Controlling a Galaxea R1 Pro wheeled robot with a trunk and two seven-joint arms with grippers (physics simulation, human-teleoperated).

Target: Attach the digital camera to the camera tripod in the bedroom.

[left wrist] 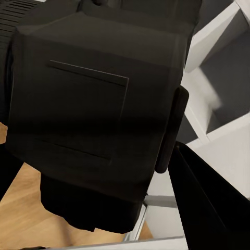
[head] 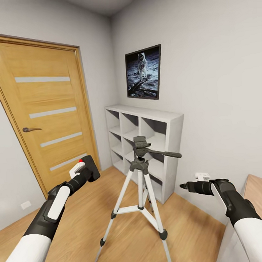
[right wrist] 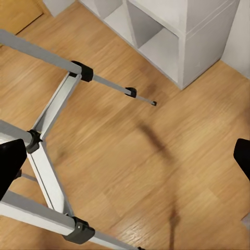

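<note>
The digital camera (head: 92, 168), a small black box with a red button on top, is held up in my left gripper (head: 84, 172), left of the tripod head and at about its height. In the left wrist view the camera's dark body (left wrist: 99, 104) sits between the black fingers (left wrist: 208, 203). The camera tripod (head: 141, 184) stands on the wood floor in the middle, its dark head (head: 140, 142) and long side handle (head: 166, 154) bare. My right gripper (head: 186, 186) hovers open to the right of the tripod, below its handle. The right wrist view looks down on the tripod's silver legs (right wrist: 52, 107).
A white cube shelf (head: 173, 136) stands against the wall right behind the tripod. The wooden door (head: 45, 112) is shut at the left. A framed astronaut picture (head: 144, 72) hangs above the shelf. A wood desk corner (head: 261, 193) juts in at the right.
</note>
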